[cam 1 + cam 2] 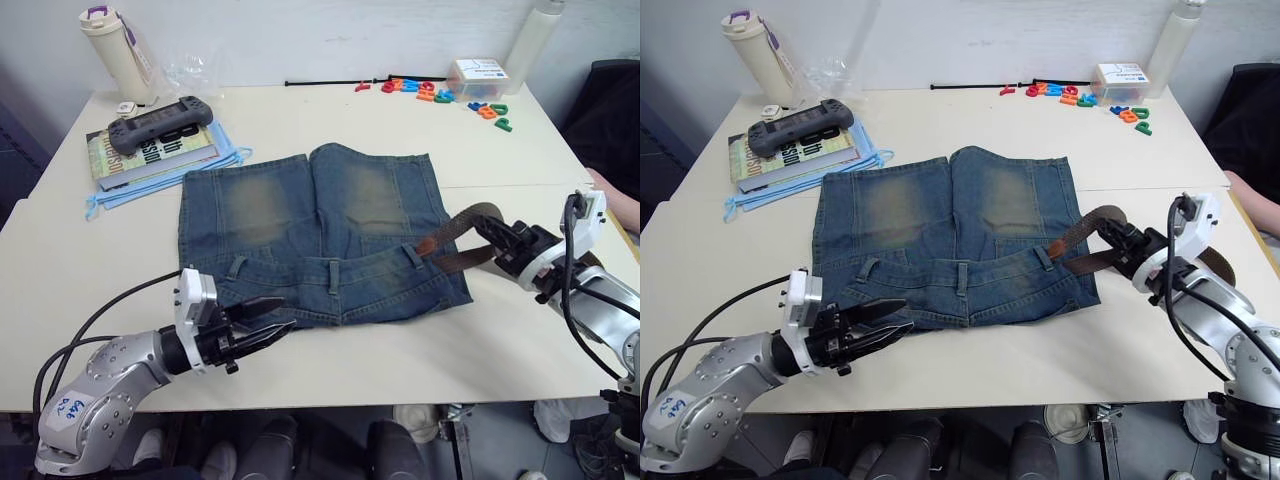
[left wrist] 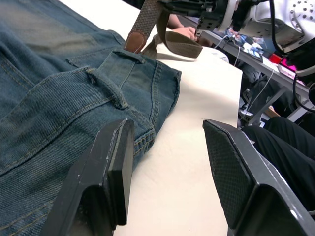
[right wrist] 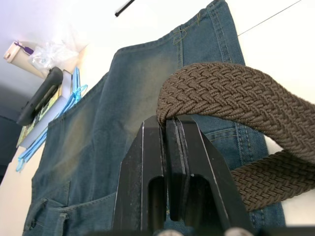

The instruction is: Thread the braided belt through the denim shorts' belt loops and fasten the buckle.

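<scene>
- The denim shorts lie flat mid-table, waistband nearest the robot
- The braided belt arches over the shorts' right edge, its tan tip at the rightmost of the belt loops
- The right gripper, pressed together, pinches the belt; best to feed the tip low and flat
- The left gripper, spread, hovers at the shorts' waistband; it could pin the denim

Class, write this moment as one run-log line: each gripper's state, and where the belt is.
left gripper: open, at waistband | right gripper: shut on braided belt | belt tip at a belt loop of denim shorts
</scene>
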You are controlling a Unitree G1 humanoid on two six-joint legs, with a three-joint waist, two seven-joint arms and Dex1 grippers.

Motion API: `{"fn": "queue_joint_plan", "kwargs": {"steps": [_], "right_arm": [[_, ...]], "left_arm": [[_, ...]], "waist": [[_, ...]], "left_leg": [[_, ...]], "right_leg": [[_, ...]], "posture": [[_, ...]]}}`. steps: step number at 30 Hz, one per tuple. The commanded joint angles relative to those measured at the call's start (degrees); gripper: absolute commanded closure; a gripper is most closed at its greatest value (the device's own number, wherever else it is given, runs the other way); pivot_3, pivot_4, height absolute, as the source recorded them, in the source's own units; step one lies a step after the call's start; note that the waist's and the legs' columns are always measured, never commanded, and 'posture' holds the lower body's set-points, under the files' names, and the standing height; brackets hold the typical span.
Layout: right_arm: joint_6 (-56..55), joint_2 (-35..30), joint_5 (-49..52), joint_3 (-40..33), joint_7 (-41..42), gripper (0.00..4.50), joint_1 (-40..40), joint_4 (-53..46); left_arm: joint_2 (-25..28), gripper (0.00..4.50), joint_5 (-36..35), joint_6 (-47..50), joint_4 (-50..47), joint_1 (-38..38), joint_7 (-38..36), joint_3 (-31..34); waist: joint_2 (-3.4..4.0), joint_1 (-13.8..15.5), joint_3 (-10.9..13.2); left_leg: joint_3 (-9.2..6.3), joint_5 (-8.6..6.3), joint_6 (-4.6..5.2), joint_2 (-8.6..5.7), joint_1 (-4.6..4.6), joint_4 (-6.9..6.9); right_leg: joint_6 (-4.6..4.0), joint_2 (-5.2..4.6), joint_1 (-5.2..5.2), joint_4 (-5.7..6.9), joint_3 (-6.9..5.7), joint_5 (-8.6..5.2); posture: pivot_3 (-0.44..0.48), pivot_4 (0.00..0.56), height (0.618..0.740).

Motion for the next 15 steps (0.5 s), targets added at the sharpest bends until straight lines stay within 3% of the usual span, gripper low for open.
{"fn": "queue_joint_plan", "kwargs": {"steps": [1, 15], "right_arm": [[0.4, -0.5, -2.4, -1.7, 1.7, 4.5, 0.1, -0.9], [6.3, 3.8, -2.3, 2.1, 1.7, 4.5, -0.9, 1.9]], "left_arm": [[-0.1, 1.98, 0.9, -3.7, 1.6, 1.9, -2.5, 0.0], [-0.8, 1.98, 5.1, -13.5, 11.4, 2.9, -9.1, -1.5]], "waist": [[0.0, 0.0, 0.0], [0.0, -0.1, 0.0]], "left_leg": [[0.0, 0.0, 0.0, 0.0, 0.0, 0.0], [0.01, -0.01, 0.01, 0.02, 0.0, 0.0]], "right_leg": [[0.0, 0.0, 0.0, 0.0, 0.0, 0.0], [-0.02, 0.0, 0.0, -0.03, 0.0, 0.02]], "posture": [[0.0, 0.15, 0.714], [0.0, 0.15, 0.714]]}}
